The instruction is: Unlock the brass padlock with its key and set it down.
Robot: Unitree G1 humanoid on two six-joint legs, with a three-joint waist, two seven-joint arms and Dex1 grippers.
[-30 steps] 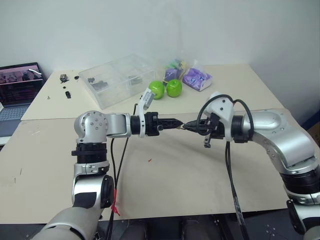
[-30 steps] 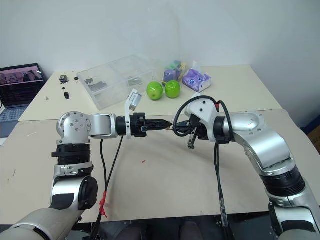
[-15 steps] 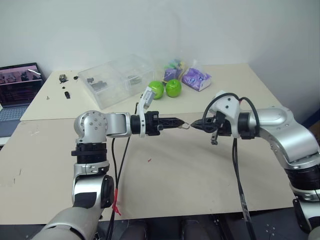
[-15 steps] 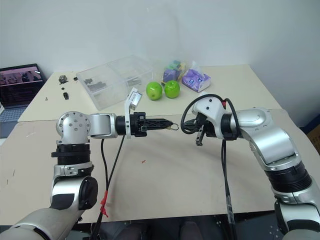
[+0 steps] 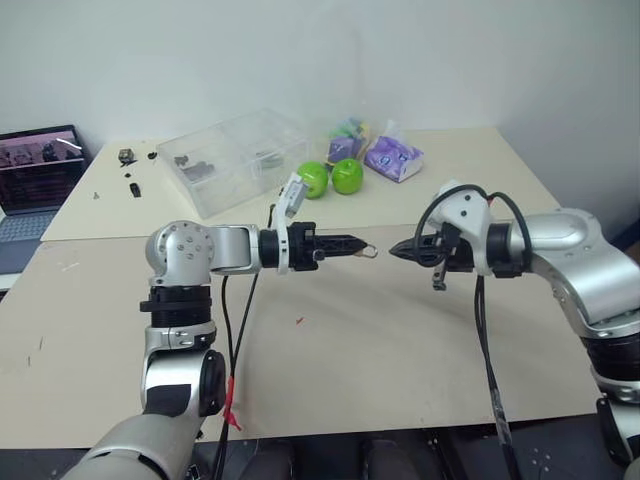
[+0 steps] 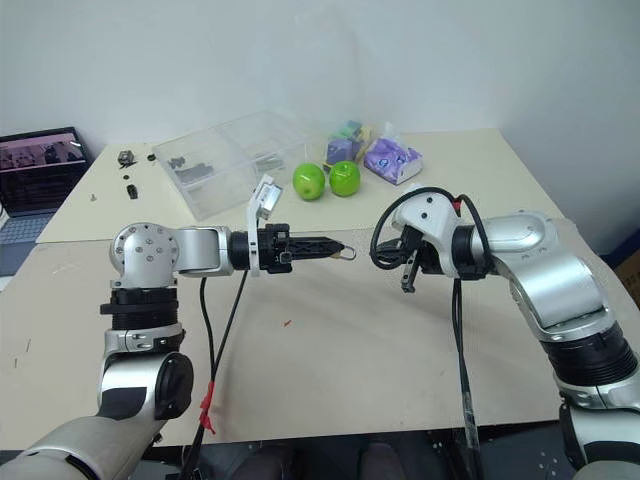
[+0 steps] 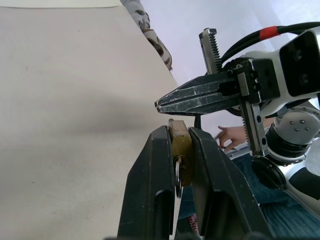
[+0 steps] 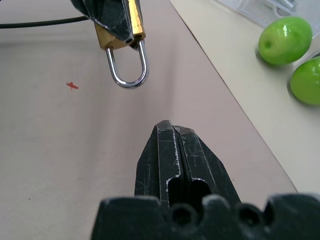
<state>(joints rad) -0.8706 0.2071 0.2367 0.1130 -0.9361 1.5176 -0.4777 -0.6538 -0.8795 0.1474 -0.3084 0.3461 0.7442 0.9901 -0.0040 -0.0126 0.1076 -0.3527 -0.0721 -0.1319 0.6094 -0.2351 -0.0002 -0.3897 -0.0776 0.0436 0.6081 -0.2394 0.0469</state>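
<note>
Hanging above the counter (image 5: 400, 330), the brass padlock (image 8: 119, 31) sat pinched in the left claw (image 5: 352, 245), its long axis in line with the fingers and its silver shackle (image 8: 128, 69) pointing at the right claw (image 5: 397, 250), which was clamped shut, apparently empty, just beyond it.

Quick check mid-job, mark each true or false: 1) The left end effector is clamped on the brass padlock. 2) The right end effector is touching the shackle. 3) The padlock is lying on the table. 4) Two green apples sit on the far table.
1) True: the left end effector grips the brass padlock.
2) False: the right end effector, shut, is apart from the shackle.
3) False: it is held above the table.
4) True: the green apples sit side by side there.
</note>
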